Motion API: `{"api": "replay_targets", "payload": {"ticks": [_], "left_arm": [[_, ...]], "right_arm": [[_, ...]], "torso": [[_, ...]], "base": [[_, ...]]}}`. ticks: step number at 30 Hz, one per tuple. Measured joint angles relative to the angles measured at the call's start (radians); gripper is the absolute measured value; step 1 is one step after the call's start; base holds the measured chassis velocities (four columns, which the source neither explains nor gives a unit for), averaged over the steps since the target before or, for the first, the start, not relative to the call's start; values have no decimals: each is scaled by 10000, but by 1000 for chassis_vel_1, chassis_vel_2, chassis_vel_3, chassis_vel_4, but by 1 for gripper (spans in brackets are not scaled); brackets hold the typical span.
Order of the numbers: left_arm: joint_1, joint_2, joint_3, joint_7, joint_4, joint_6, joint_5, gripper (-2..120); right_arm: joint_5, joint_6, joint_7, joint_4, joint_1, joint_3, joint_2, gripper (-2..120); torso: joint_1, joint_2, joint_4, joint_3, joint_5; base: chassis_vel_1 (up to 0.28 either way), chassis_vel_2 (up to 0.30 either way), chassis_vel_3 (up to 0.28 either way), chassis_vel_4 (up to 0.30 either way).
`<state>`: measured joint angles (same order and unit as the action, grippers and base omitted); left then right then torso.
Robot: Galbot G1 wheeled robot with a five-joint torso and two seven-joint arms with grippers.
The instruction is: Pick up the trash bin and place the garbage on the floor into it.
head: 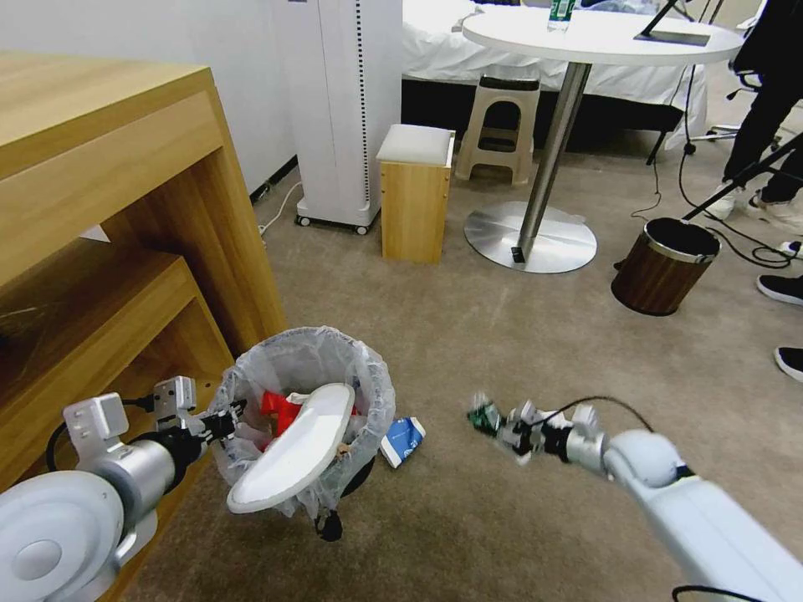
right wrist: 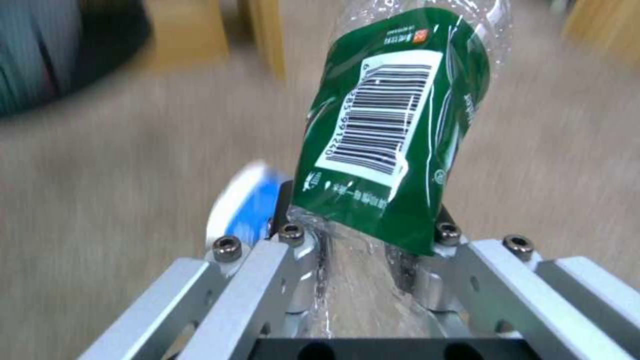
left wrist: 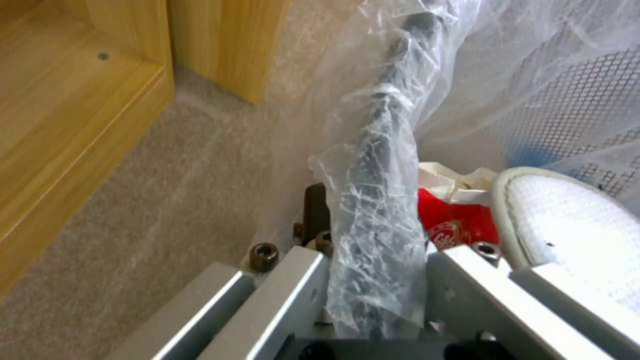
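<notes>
The trash bin (head: 368, 393), black mesh lined with a crinkly white bag, hangs tilted just above the floor (head: 468, 334). My left gripper (head: 224, 424) is shut on its bagged rim (left wrist: 380, 165). A white slipper (head: 297, 451) sticks out of the bin over red wrappers (head: 280, 408); in the left wrist view the slipper (left wrist: 573, 225) lies beside a red wrapper (left wrist: 460, 225). My right gripper (head: 499, 428), to the right of the bin, is shut on a crushed clear bottle (right wrist: 393, 135) with a green label. A blue paper cup (head: 402, 441) lies on the carpet by the bin.
A wooden desk (head: 109, 217) stands at the left, close behind the bin. Farther off are a wood-grain bin (head: 663, 266), a round table's base (head: 530, 237), a small wooden stool (head: 416, 192), a white appliance (head: 347, 109) and people's feet (head: 786, 288) at the right.
</notes>
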<state>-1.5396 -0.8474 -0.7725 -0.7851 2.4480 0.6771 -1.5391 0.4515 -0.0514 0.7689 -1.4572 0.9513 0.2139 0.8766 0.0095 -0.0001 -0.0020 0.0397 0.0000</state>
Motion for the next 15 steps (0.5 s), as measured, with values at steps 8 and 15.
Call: {"api": "replay_targets", "payload": {"ticks": [8,15], "left_arm": [[-52,21,325,33,-28,16,171,0],[-86,49,420,44,-27,53,157,0]], "right_arm": [[2507,626,-394,-1686,-662,-134,-228,15],[4472,1163,-436,-2529,-1415,-912,-105,15]], "torso": [[0,0,2,0,-1],[0,0,2,0,-1]], "base": [[0,0,0,0],[0,0,0,0]]}}
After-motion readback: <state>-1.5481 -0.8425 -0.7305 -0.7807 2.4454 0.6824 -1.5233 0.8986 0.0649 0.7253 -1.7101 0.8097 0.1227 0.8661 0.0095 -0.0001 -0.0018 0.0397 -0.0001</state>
